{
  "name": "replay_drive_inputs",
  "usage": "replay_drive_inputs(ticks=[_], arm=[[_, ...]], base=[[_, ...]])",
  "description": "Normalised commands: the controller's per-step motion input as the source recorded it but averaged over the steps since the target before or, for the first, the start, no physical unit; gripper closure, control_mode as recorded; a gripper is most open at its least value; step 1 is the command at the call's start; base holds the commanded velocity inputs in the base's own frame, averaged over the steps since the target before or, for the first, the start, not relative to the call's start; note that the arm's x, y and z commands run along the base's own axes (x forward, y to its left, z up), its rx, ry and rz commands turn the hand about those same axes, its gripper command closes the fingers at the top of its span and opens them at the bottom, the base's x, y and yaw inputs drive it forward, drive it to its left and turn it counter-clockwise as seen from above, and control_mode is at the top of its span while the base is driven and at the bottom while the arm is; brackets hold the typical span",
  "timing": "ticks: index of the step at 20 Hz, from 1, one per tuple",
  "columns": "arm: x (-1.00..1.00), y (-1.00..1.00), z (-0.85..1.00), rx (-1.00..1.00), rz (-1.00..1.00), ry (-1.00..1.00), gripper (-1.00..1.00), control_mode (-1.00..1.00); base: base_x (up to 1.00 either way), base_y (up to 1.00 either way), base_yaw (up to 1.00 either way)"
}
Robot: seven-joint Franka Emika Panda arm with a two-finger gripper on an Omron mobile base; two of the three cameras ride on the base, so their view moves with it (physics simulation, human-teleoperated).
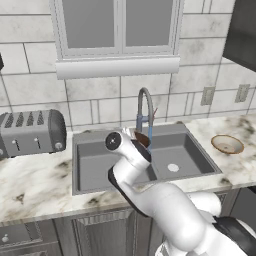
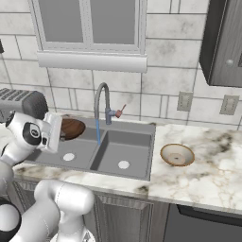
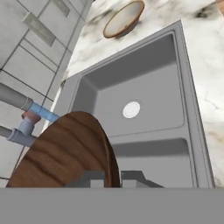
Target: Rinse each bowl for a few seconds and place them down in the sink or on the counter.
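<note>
My gripper (image 2: 60, 131) is shut on the rim of the dark brown wood-grain bowl (image 2: 72, 128), holding it tilted on edge above the left basin of the grey sink (image 2: 133, 144). In the hand view the fingertips (image 3: 94, 177) straddle the brown bowl's (image 3: 61, 153) edge. The gooseneck tap (image 2: 101, 100) runs a blue water stream (image 2: 98, 130) just beside the bowl. In the left base view the brown bowl (image 1: 142, 138) sits just left of the tap's stream. The pale tan bowl (image 2: 177, 154) rests upright on the marble counter (image 2: 208, 177) right of the sink.
A grey toaster (image 1: 32, 132) stands on the counter left of the sink (image 1: 90, 172). White drains (image 2: 123, 164) mark each basin. The tiled wall with outlets (image 2: 184, 100) and a window sill (image 1: 117, 66) rise behind the tap; a dark cabinet (image 2: 222, 42) hangs at the upper right.
</note>
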Motion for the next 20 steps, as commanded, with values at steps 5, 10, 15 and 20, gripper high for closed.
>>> replay_drive_inputs(ticks=[5, 10, 15, 20], arm=[[0.09, -0.19, -0.13, 0.0, 0.0, 0.0, 1.0, -1.0], [0.08, -0.2, -0.1, 0.0, 0.0, 0.0, 1.0, -1.0], [0.16, -0.13, -0.1, 0.0, 0.0, 0.0, 1.0, -1.0], [0.18, -0.09, -0.11, 0.0, 0.0, 0.0, 1.0, -1.0]], base=[[0.0, 0.0, 0.0], [0.0, 0.0, 0.0], [0.0, 0.0, 0.0], [0.0, 0.0, 0.0]])
